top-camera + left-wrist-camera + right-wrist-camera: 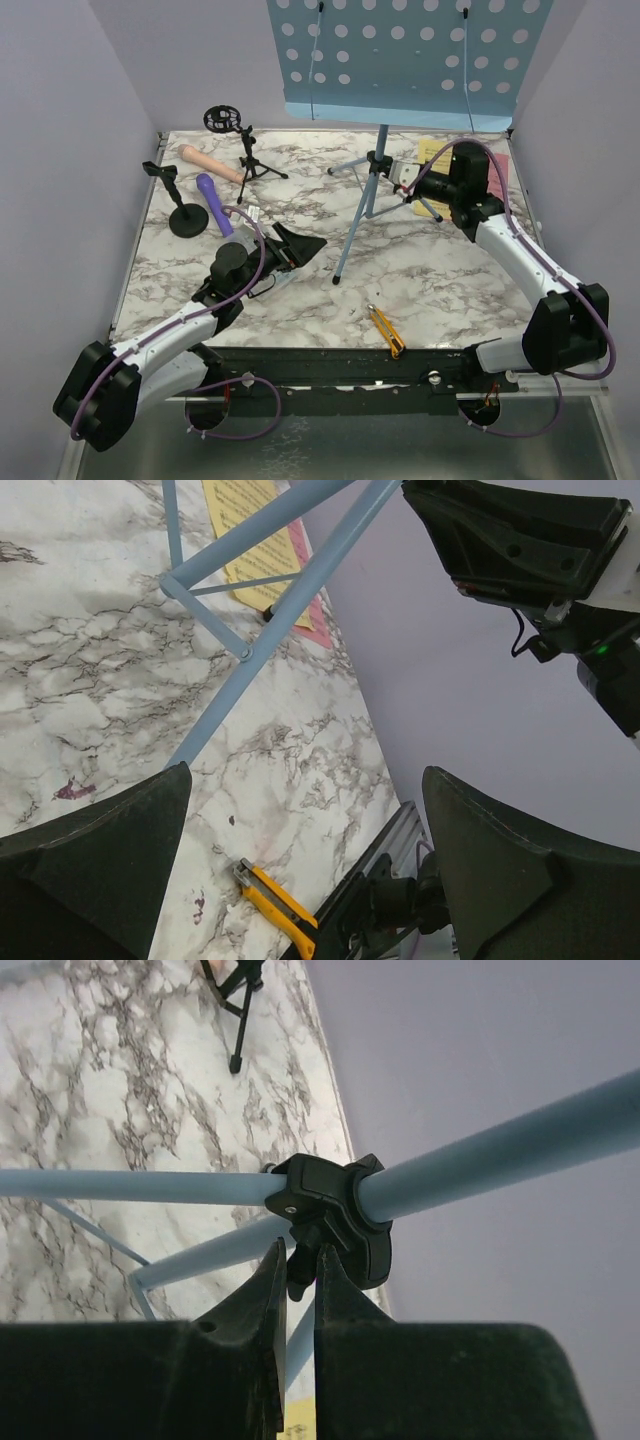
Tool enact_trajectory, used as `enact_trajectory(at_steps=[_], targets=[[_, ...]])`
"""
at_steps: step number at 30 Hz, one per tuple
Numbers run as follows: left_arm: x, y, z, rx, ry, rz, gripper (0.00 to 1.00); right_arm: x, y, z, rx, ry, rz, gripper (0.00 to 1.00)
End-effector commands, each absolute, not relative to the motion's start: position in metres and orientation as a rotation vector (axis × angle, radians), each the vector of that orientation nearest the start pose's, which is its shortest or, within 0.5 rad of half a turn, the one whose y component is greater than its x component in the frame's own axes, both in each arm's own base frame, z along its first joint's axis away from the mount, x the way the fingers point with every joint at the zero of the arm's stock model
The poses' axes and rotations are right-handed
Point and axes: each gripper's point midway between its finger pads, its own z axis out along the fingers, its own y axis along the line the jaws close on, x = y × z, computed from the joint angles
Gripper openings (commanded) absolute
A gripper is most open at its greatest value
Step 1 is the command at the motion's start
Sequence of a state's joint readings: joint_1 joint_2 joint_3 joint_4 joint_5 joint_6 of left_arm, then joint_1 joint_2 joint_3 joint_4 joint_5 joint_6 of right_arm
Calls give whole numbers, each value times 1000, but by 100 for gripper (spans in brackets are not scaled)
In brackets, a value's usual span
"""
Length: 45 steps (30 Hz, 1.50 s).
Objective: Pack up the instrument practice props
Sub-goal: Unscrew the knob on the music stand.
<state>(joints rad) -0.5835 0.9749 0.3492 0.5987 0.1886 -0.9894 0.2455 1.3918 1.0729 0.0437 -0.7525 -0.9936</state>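
Right hand (299, 1257) pinching rack clamp (338, 1212), left hand (300, 865) spread wide

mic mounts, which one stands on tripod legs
The rear mount, topped by a round ring; the other mount, left of the purple microphone, has a flat round base.

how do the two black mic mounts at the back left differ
The black mic mount with the round disc base stands on a flat disc; the black tripod mic mount stands on three splayed legs. The disc-base mount ends in a small clip; the tripod mount carries a round ring. The disc-base mount stands further forward and left than the tripod mount. Both are black, upright, holding no microphone.
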Motion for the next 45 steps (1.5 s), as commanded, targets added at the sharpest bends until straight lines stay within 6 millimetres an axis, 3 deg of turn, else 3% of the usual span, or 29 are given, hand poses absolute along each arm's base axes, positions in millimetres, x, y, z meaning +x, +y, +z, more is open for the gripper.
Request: enact_trajectory(at_steps=[1, 7, 10, 15, 19, 23, 26, 34, 42, 45], targets=[[255, -244, 205, -204, 1768, -1313, 99, 391, 194, 248, -1630, 1016, 17, 7], [257, -246, 204, -204, 1775, -1315, 99, 401, 184, 243, -1688, 1041, -168, 11], [257, -247, 203, -205, 1782, -1318, 99, 401, 181, 245, -1701, 1048, -210, 26], [258, -249, 205, -201, 1784, -1325, 99, 393, 190, 273, -1486, 1197, -14, 49], [256, -248, 205, -200, 1781, -1327, 99, 384, 190, 290, -1342, 1286, 86, 58], [254, -247, 205, -200, 1778, -1327, 99, 373, 183, 289, -1253, 1380, 168, 64], [254, -246, 206, -204, 1773, -1329, 99, 353, 181, 279, -1248, 1412, 263, 66], [254, -247, 205, -204, 1781, -1336, 99, 296, 178, 253, -1085, 1532, 689, 67], [254, -249, 203, -216, 1792, -1346, 99, 264, 177, 275, -680, 1596, 1311, 77], [254, -248, 203, -221, 1792, -1348, 99, 263, 180, 283, -518, 1628, 1500, 79]])
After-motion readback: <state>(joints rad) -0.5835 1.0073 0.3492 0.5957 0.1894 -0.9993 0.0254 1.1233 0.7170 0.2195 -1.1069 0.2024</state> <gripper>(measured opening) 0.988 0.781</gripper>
